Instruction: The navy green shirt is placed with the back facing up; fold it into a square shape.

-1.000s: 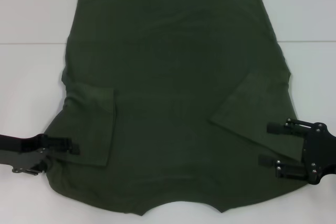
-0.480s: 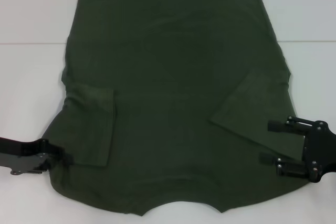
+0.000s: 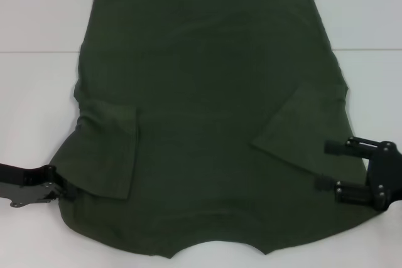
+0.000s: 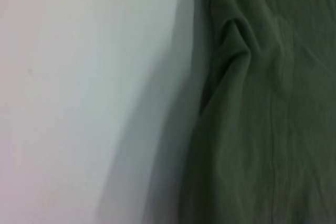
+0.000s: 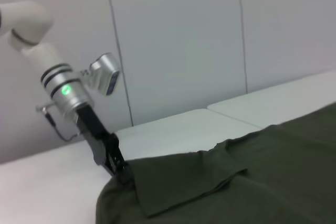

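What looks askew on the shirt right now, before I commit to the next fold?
The navy green shirt lies mostly flat, but its two folded-in sleeves do not match: the left sleeve lies nearly straight, the right sleeve slants diagonally. The left gripper is at a bunched shirt edge; the right gripper is open.

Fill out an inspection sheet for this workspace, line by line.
Surface: white table, a seam line across it.
Job's things: navy green shirt spread flat, both sleeves folded inward onto the body, neckline at the near edge.
Clutter: nothing seen.
Grippers: left gripper at the shirt's left edge; right gripper open at the right edge, fingers over the fabric.
Cables: thin wire on the left arm in the right wrist view.
Surroundings: white wall panels.
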### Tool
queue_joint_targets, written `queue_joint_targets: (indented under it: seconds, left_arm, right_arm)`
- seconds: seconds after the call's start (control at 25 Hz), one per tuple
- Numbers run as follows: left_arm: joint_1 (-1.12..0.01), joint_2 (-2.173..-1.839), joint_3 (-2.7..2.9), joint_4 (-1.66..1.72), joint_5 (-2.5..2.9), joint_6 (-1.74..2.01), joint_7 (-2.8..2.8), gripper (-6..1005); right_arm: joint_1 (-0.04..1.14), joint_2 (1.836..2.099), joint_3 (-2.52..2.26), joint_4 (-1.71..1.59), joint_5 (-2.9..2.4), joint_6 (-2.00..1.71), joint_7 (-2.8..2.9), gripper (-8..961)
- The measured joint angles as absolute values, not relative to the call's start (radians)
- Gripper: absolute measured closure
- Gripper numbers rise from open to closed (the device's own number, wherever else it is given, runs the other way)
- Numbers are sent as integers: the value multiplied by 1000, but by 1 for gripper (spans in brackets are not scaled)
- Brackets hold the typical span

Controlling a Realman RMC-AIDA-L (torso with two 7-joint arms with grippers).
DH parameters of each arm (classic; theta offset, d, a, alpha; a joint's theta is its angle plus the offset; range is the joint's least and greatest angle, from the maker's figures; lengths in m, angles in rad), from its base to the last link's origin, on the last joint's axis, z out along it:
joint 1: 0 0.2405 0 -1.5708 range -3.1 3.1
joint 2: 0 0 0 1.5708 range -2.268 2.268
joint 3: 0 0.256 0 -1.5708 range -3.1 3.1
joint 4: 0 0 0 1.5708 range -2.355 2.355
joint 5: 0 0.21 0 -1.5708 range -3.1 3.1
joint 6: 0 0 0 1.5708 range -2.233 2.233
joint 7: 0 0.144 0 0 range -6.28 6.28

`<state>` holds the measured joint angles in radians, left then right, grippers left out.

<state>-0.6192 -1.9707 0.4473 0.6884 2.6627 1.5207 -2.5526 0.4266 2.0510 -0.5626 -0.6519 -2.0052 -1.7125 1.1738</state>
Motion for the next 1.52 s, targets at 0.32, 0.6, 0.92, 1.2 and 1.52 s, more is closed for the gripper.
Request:
queue_joint_targets:
  seconds: [0.32,0.6,0.92,1.2,1.52]
  left_arm:
    - [-620,-1968,447,691,2662,1531,-2524,962]
    - [-623,-1962,440,690,2657,1537,-2499,962]
    - [-632,-1959,438,690,2654,1530,-2495,962]
    - [-647,-1958,442,686,2651,1523,-2493,963]
    - [-645,-1958,438,685,2648,1521,-2486,963]
  right_arm:
    - [419,1984,-520,-990,-2052,-1828,1917,171]
    - [501,1803,-535,-973,-2196,-1981,2498,175]
    - [564,1758,-549,-810,-2463,-1943,2569,176]
    - [567,1781,-559,-779,-2514,-1899,2553,176]
    - [583,1843,-598,-760,-2521,-1797,2533,176]
